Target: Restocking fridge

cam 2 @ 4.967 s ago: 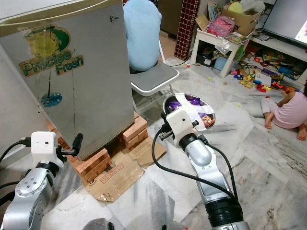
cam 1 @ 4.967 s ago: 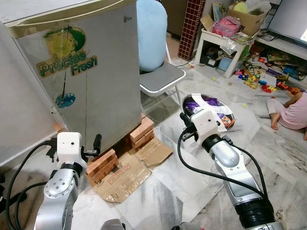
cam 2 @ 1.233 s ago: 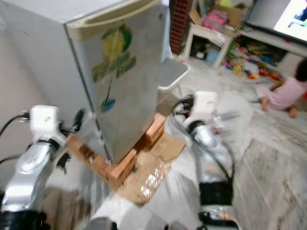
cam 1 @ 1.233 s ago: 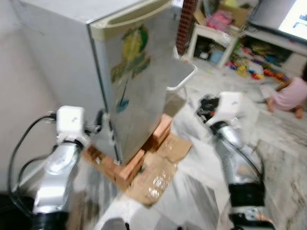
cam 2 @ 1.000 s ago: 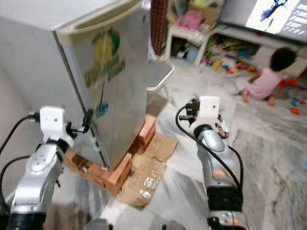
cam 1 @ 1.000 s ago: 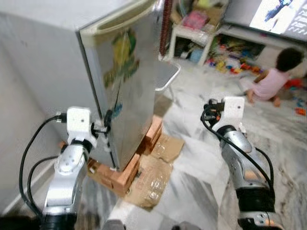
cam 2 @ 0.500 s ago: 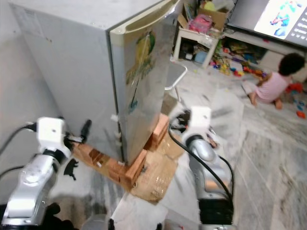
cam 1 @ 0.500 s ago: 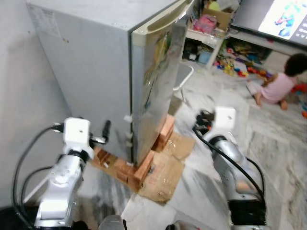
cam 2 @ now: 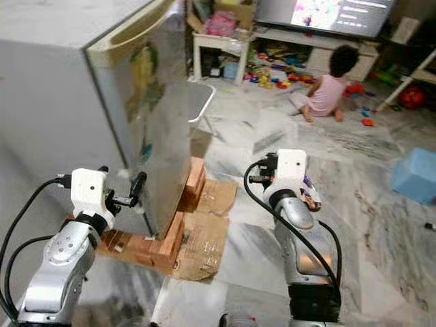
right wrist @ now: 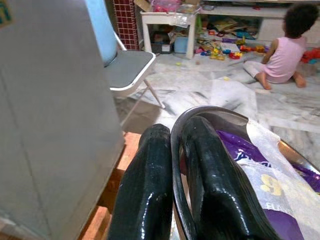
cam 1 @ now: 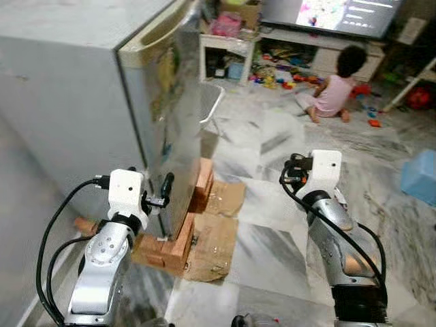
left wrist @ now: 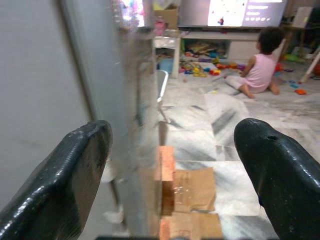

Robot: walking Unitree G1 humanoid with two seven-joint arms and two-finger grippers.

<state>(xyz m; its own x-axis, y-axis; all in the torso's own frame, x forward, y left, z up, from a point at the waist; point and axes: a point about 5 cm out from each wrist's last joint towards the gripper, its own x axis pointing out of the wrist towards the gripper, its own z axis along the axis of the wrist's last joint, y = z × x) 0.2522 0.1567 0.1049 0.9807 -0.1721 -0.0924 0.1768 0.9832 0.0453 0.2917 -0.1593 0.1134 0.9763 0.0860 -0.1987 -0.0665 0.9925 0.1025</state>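
Before us stands the fridge (cam 1: pixel 102 102), its door shut, raised on bricks (cam 1: pixel 178 235) over flattened cardboard (cam 1: pixel 214 235). We judge the restocking barely begun: nothing has gone inside, and the door has yet to be opened.

Beyond it are a chair (cam 2: pixel 194 99) and a person sitting on the marble floor (cam 1: pixel 272 225) among toys.

Our left claw (cam 1: pixel 162 196) hovers just beside the fridge's front corner, fingers spread wide, with the door's edge between them in the wrist view. Our right claw (right wrist: pixel 175 185) is pinched on the rim of a metal bowl (right wrist: pixel 235 122) carrying purple packets (right wrist: pixel 250 160), held out in front, clear of the fridge.

What is left: open the door, then load the packets.
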